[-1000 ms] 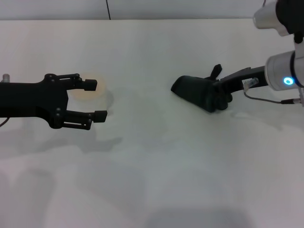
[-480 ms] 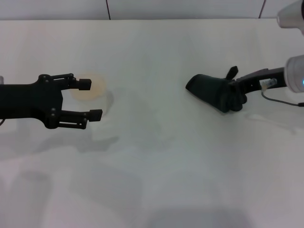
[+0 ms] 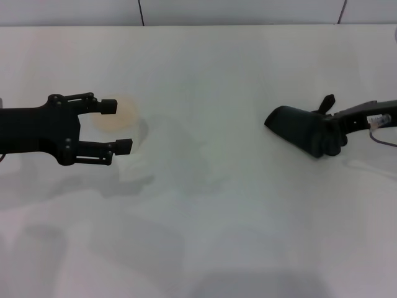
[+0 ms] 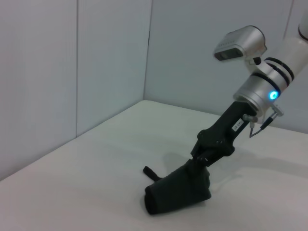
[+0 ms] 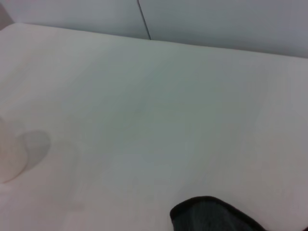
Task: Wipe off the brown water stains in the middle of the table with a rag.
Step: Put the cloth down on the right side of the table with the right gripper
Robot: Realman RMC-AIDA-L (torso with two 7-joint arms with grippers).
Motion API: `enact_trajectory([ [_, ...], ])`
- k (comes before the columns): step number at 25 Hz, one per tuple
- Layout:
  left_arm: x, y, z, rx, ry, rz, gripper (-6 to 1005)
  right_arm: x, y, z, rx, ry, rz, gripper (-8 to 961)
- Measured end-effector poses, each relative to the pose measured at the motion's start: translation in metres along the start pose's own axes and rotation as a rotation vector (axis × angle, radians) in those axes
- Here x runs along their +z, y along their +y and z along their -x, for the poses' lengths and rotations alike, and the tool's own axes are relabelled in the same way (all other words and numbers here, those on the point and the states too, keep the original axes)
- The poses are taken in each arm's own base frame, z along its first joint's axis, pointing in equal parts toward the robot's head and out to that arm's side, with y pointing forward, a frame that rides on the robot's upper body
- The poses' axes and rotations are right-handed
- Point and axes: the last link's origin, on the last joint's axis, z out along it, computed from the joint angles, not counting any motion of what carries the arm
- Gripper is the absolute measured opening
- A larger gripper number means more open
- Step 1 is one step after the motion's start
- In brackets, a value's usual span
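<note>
The black rag (image 3: 298, 127) lies on the white table (image 3: 205, 236) at the right, and my right gripper (image 3: 324, 127) is shut on its rear end. The left wrist view shows the same grip from across the table: the right gripper (image 4: 204, 161) presses into the rag (image 4: 178, 192). A corner of the rag (image 5: 211, 216) shows in the right wrist view. My left gripper (image 3: 118, 126) hangs open at the left, with nothing between its fingers. No brown water stains show in the middle of the table; I see only a faint sheen there.
A pale translucent cup (image 3: 128, 113) with an orange tint stands just behind the left gripper's fingertips; the cup (image 5: 7, 154) also shows in the right wrist view. Grey wall panels (image 3: 186, 11) run along the table's far edge.
My right gripper has dragged the rag across the table to the right. The left gripper has drawn back slightly to the left, still open.
</note>
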Motion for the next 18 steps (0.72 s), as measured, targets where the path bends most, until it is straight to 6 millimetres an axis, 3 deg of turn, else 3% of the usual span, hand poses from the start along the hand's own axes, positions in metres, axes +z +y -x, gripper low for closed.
enact_trajectory([
  [18,0.0,0.002,0.003,-0.014,0.003,-0.002,890,-0.021,-0.015,-0.024,0.058,0.029,-0.002,122],
])
